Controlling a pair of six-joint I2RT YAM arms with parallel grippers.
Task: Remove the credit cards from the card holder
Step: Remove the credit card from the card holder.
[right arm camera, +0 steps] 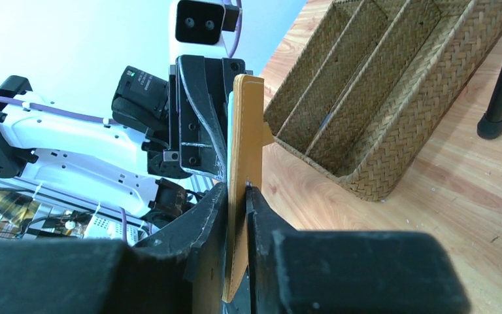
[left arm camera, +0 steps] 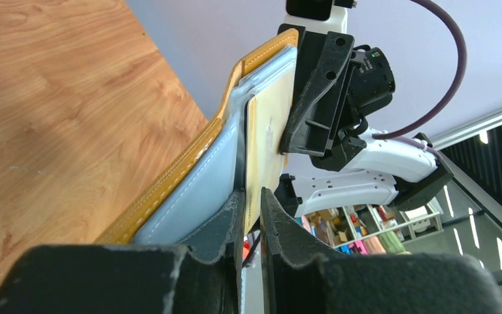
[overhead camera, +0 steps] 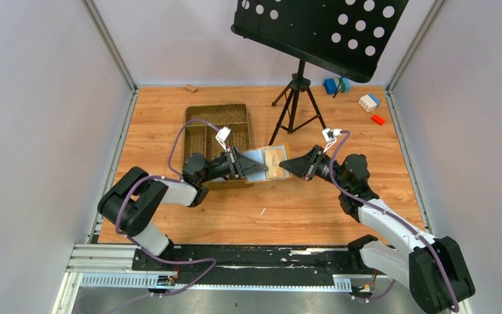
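My right hand (right arm camera: 236, 196) clamps the mustard flap of the card holder (overhead camera: 266, 163); my left hand (left arm camera: 251, 196) is still slightly open above the counter (overhead camera: 301, 209), its fingers around the edge of the tan credit card (left arm camera: 265, 144)

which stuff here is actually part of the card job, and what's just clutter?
Job:
- card holder, up off the table between the left gripper and right gripper
- tan card inside it

Lying about:
- woven tray
- music stand
- blue block, white block, red block
- wood scrap by the back wall
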